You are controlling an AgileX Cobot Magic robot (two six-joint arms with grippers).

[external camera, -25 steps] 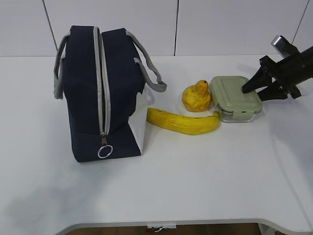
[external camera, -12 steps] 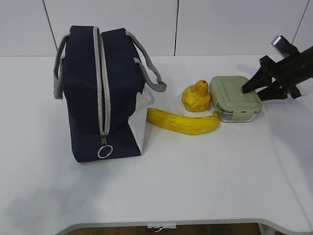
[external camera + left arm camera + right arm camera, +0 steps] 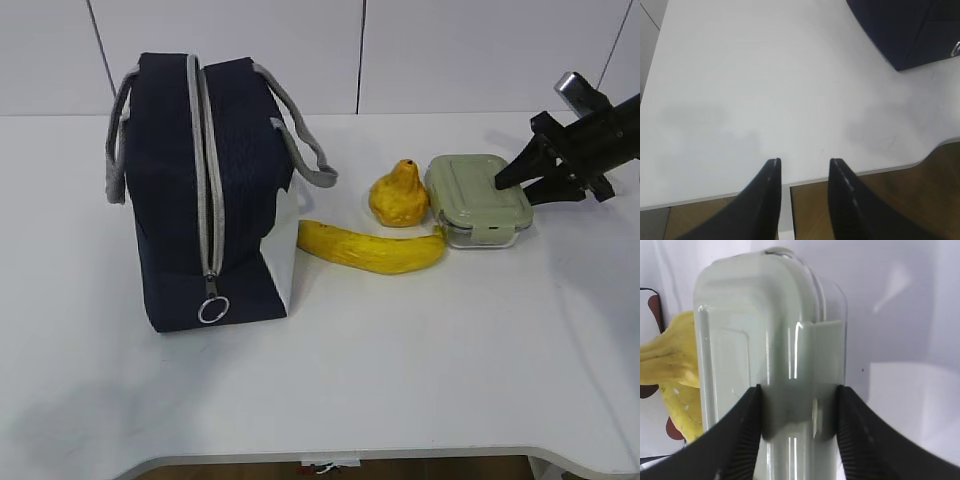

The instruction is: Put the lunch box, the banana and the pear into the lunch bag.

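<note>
Exterior view: a navy lunch bag (image 3: 205,185) stands zipped on the left of a white table (image 3: 400,370); to its right lie a banana (image 3: 372,249), a pear (image 3: 399,196) just behind it, and a green-lidded lunch box (image 3: 477,199) beside both.
Left wrist view: the left gripper (image 3: 804,165) hangs over bare table near its front edge, jaws apart, holding nothing.
Right wrist view: the right gripper (image 3: 799,392) straddles a clip on the lunch box lid, pads at its sides; a firm clamp cannot be told.
</note>
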